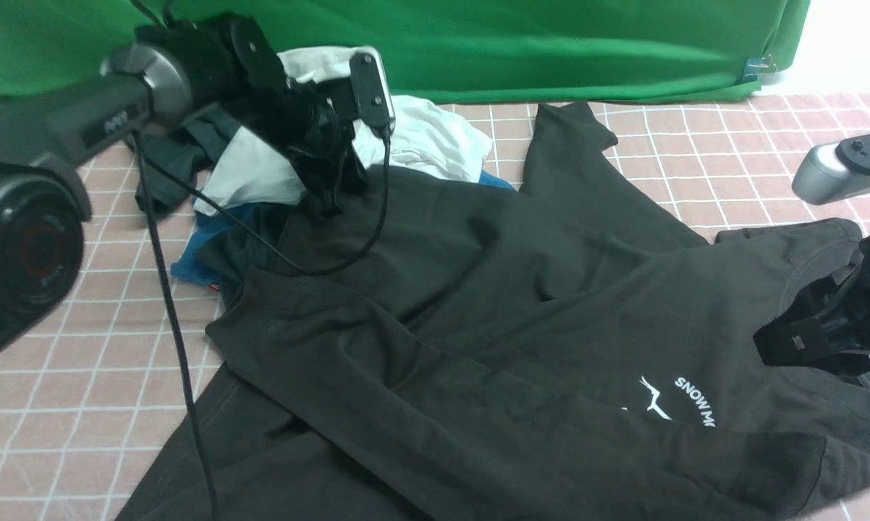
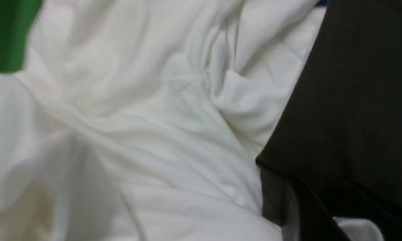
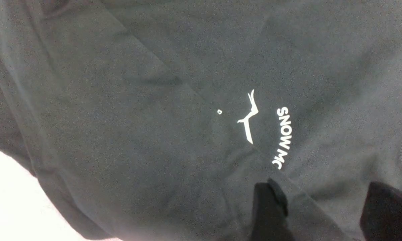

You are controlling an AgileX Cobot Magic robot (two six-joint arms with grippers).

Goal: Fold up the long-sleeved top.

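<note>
The long-sleeved top is a big black sweatshirt spread crumpled over the checked table, with a white "SNOW MO" print near its right side. My left gripper reaches down at the top's far left edge, beside the white shirt. In the left wrist view it is shut, with the black cloth running into the jaws. My right gripper hovers open over the top near the collar. In the right wrist view its fingers stand wide apart above the cloth close to the print.
A white shirt lies bunched at the back left and fills the left wrist view. Under it are a blue garment and a dark tee. A green backdrop closes the far side. The left arm's cable hangs down.
</note>
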